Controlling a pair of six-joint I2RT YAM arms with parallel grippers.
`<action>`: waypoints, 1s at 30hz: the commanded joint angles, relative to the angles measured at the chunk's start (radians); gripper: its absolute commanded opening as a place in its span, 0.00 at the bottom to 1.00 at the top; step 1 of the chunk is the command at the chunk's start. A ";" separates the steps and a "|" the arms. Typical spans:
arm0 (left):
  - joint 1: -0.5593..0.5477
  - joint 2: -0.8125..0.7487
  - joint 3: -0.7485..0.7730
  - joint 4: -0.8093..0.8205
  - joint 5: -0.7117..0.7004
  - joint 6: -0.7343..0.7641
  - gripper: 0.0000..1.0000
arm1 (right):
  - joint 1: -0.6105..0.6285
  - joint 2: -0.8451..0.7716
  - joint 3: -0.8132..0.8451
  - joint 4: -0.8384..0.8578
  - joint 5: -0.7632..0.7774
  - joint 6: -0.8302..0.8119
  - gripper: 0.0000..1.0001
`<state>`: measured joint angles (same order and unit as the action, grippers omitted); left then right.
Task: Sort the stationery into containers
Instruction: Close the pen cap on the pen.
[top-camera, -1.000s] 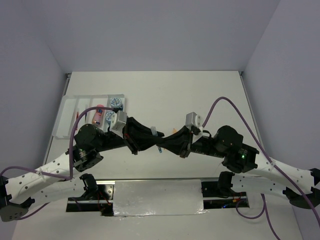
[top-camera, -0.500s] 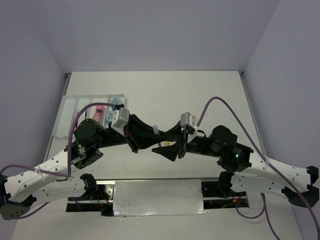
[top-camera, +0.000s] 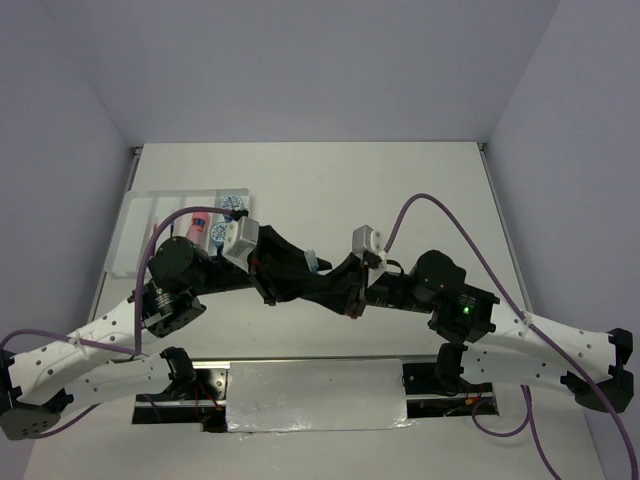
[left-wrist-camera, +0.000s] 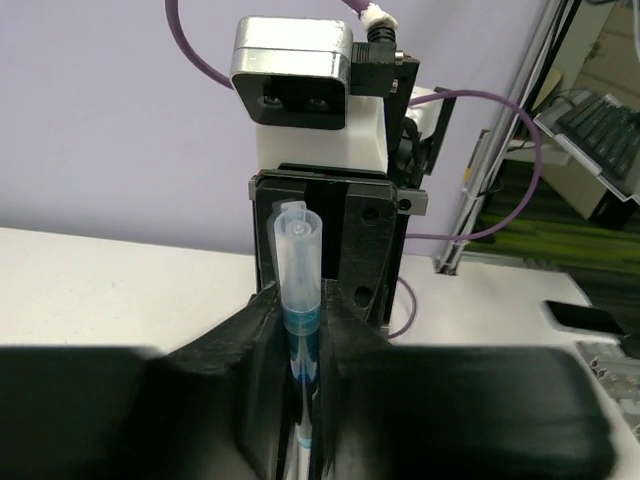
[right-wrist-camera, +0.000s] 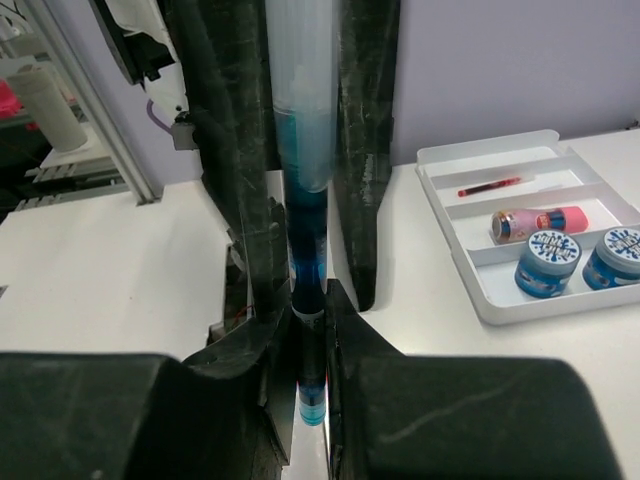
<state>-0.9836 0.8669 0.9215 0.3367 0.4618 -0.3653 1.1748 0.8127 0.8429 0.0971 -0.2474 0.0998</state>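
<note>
Left wrist view: my left claw (left-wrist-camera: 302, 325) is opening around the blue pen (left-wrist-camera: 300, 262), clear cap (left-wrist-camera: 298, 228) pointing at the right claw (left-wrist-camera: 325, 250). Right wrist view adds that the right claw is clamped on that pen (opposite end), and it best shows the tray (right-wrist-camera: 482, 303) contents: red pen (right-wrist-camera: 490, 187), cylinder (right-wrist-camera: 540, 222), two jars (right-wrist-camera: 548, 262). Overhead, both claws meet mid-desk (top-camera: 400, 190), well apart from the tray; the grip is hidden there.

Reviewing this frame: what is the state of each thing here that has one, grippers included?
Thin blue pen with clear cap: held by the right gripper.
Left gripper: opening around the pen.
Right gripper: shut on the pen.
Flat white four-compartment plastic tray: holds thin red pen, pink-orange cylinder, two blue-white round jars.
</note>
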 joint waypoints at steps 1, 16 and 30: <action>-0.003 0.003 0.028 -0.007 0.003 0.046 0.44 | 0.002 -0.024 0.001 0.090 0.008 0.009 0.00; -0.003 -0.015 0.129 -0.094 -0.222 0.045 0.99 | -0.003 -0.044 -0.015 0.038 0.068 -0.011 0.00; -0.003 0.010 0.226 -0.154 -0.453 -0.044 0.75 | -0.004 0.011 0.022 0.000 0.266 0.003 0.00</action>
<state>-0.9836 0.8600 1.1149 0.1844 0.0895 -0.3786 1.1732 0.8124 0.8284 0.0952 -0.0360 0.1047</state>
